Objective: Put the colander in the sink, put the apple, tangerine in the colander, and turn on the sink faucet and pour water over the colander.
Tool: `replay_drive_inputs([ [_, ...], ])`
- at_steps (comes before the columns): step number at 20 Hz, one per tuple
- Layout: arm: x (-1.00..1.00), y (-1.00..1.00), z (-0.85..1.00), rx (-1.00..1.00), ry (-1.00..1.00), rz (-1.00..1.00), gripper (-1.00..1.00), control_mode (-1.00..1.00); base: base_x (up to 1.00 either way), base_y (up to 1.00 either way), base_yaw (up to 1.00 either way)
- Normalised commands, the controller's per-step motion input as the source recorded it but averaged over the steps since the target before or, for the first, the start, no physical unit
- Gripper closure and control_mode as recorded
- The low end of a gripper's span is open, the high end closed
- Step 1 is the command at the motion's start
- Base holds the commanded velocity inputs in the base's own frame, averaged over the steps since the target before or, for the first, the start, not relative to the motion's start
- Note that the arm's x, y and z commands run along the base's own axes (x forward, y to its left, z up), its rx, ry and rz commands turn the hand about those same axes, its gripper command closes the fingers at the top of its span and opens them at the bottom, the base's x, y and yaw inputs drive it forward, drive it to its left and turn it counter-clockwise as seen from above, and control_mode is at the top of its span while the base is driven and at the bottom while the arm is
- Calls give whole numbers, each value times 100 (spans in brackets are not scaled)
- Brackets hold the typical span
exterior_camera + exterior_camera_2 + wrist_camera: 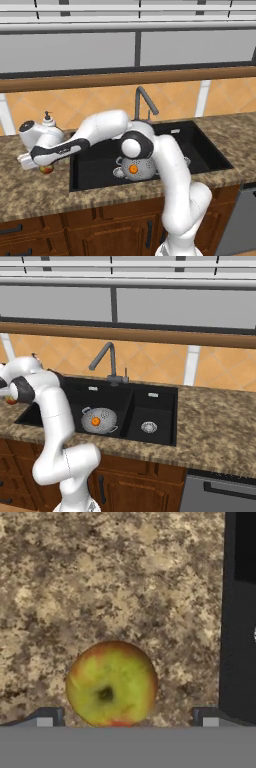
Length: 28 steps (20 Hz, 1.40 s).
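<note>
Between the spread end effector (pixel 127 717) fingertips sits the apple (pixel 111 683).

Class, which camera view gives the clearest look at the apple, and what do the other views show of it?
The hand view: the apple sits large and unobstructed on the counter between the open gripper fingertips. The left base view shows a small part of it under the hand; the right base view, a sliver at the left edge.

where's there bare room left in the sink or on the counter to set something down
The smaller basin of the sink holds just its drain. The counter right of the sink looks bare. The large basin has bare room to the left of the colander with the tangerine. Left of the sink, the apple lies between the open jaws of the gripper, beside a soap bottle.
</note>
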Motion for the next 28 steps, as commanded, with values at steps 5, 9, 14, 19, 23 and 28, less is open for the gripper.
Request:
replay_drive_inputs([
  [5,26,12,-6,-1,0,0,-100,-100,0,0,0],
  [9,8,6,-16,0,0,0,-100,-100,0,0,0],
  [14,0,0,-21,0,0,0,-100,-100,0,0,0],
  [19,0,0,-24,0,0,0,-100,-100,0,0,0],
  [23,0,0,-25,0,0,0,100,-100,0,0,0],
  [28,2,0,-37,0,0,0,100,-100,0,0,0],
])
